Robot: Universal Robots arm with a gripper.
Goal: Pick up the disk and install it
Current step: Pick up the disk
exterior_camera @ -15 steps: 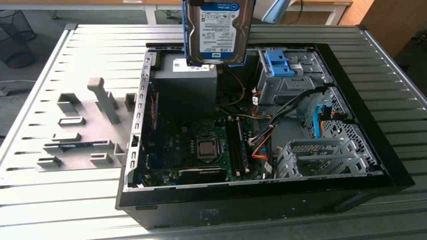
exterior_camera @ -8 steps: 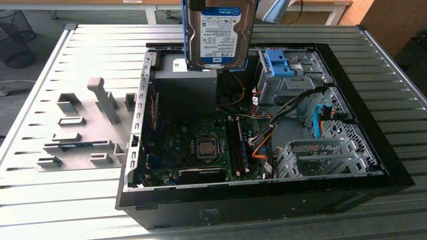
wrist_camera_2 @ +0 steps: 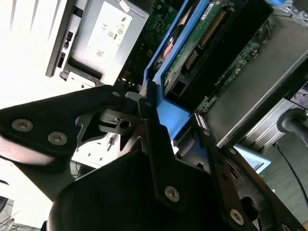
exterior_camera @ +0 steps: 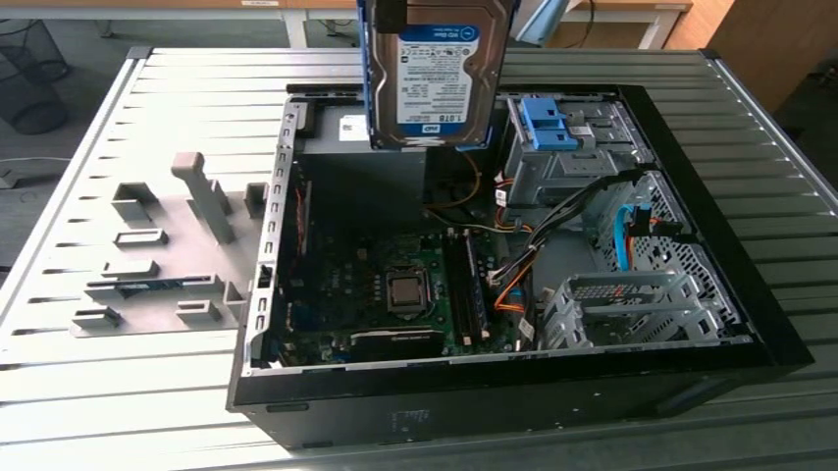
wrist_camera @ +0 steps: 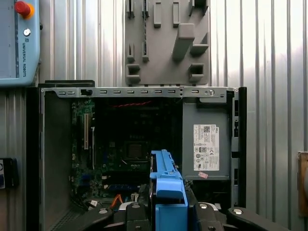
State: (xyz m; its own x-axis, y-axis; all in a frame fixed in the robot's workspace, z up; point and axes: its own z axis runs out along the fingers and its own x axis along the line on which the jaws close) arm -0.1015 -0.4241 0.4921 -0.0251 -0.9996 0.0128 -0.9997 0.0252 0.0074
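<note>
Disk (exterior_camera: 435,78) gripped by blue frame in end effector (wrist_camera: 168,209), upright abv open PC case (exterior_camera: 524,407).

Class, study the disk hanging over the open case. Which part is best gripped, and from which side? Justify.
Grip the disk at its short upper end, on the blue frame, from above, as the end effector does here. The disk hangs upright; its flat faces suit a pinch, and the lower end is left free above the case.
</note>
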